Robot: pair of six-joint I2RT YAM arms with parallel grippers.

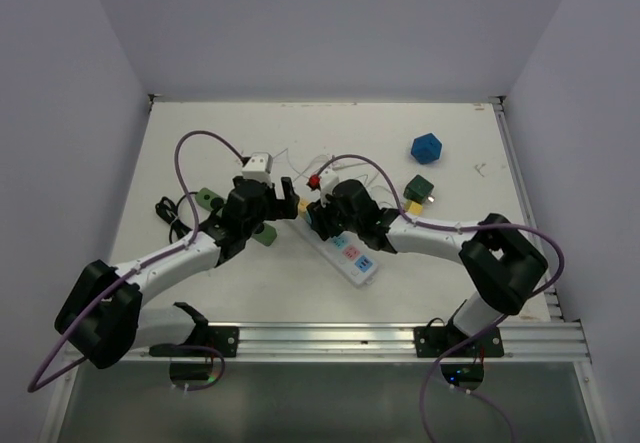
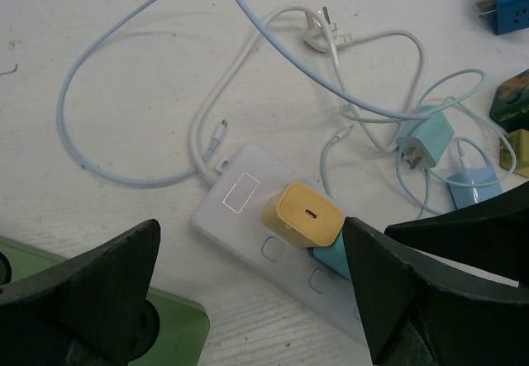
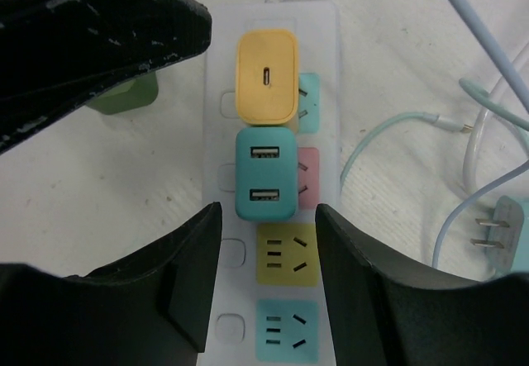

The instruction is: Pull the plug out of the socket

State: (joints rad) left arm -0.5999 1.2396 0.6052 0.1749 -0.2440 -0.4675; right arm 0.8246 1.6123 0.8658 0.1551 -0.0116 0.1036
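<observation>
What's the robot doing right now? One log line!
left gripper: open over yellow plug | right gripper: open over power strip, beside teal plug | plugs: both in

Bright, even light over my bench; sharp ahead of me, murky at my own fingers.

The white bench is lit softly from above with no hard glare, and my arms drop only faint, spread shadows beneath themselves. Ahead of my left tool the cables cast thin pale shadows and the surface grain reads crisply, while that tool's fingers loom dark and slightly blurred along the bottom edge. Ahead of my right tool the yellow plug is sharp with a mild sheen; its fingers go nearly black. The overhead view is coarser, and small things beyond both tools are hard to read.
</observation>
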